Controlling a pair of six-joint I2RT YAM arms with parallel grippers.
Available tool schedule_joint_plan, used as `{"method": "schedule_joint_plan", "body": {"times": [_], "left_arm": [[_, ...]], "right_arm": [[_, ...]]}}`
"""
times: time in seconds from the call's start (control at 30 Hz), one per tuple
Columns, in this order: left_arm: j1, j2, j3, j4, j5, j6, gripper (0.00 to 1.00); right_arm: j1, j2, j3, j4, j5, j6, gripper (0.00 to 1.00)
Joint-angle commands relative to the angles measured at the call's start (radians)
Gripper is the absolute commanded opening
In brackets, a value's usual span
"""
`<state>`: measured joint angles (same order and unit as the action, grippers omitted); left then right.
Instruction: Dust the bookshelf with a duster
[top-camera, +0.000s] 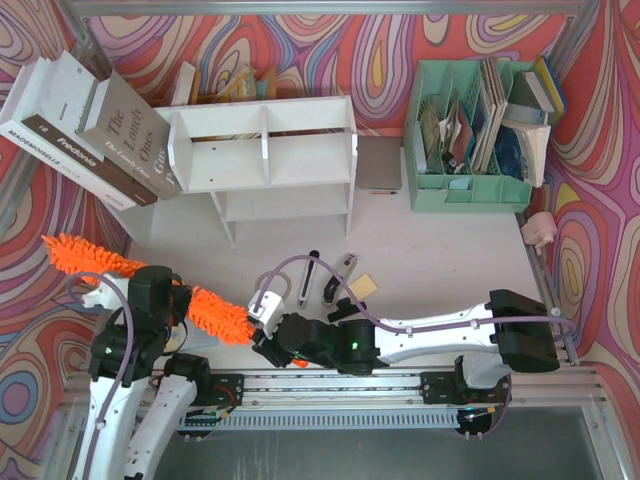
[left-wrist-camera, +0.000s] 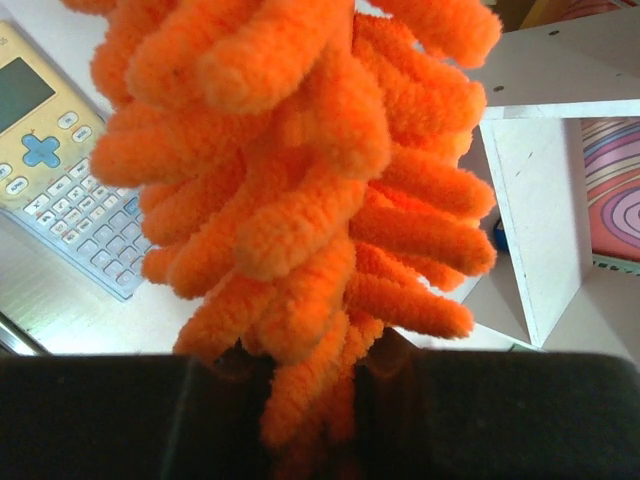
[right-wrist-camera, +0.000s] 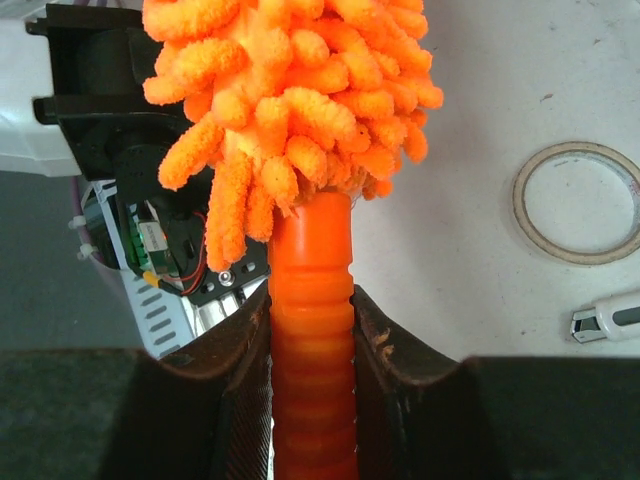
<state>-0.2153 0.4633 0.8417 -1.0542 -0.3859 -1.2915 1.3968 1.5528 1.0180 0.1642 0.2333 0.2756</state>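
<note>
Black fingers (right-wrist-camera: 245, 370) of the right gripper (right-wrist-camera: 312, 330) sit closest to the lens, clamped from both sides on the ribbed orange handle (right-wrist-camera: 310, 270) of the duster (top-camera: 215, 310), with no gap showing. Just beyond them the shaggy head begins, and further left along it the left gripper (left-wrist-camera: 310, 395) is closed on the strands themselves, which bunch and spill out around its jaws. So the duster hangs between the two grippers at the near left of the table (top-camera: 430, 250), its free end reaching out past the left gripper to the left edge. The bookshelf (top-camera: 265, 150) stands at the far middle, well apart from it. By the look of it the duster is light and very soft: the pile squashes and would likely slide in a pinch, while the plastic handle is stiff and its ridges give purchase (the better place to hold for sweeping). Only the right wrist view shows that hold on the handle, which the overhead view hides under the arm; that wrist view also shows a tape ring (right-wrist-camera: 577, 203) lying to the right. Only the left wrist view clearly shows a calculator (left-wrist-camera: 60, 170) under the strands. Only the overhead view gives the duster's whole length and the gap to the shelf.
</note>
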Motion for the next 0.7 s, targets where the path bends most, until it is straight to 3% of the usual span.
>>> {"method": "schedule_joint_plan", "body": {"times": [0.0, 0.43, 0.5, 0.67], "left_arm": [[0.004, -0.019, 0.034, -0.016, 0.045, -0.051, 0.0], [0.004, -0.036, 0.023, -0.028, 0.024, -0.052, 0.0], [0.004, -0.041, 0.022, -0.034, 0.019, -0.053, 0.0], [0.004, -0.042, 0.031, -0.044, -0.006, -0.055, 0.0]], "right_arm": [[0.007, 0.017, 0.019, 0.009, 0.039, -0.012, 0.3], [0.007, -0.024, -0.001, 0.0, 0.07, -0.001, 0.01], [0.007, -0.026, -0.002, 0.001, 0.068, 0.001, 0.07], [0.008, -0.035, 0.01, 0.002, 0.01, 0.004, 0.41]]}}
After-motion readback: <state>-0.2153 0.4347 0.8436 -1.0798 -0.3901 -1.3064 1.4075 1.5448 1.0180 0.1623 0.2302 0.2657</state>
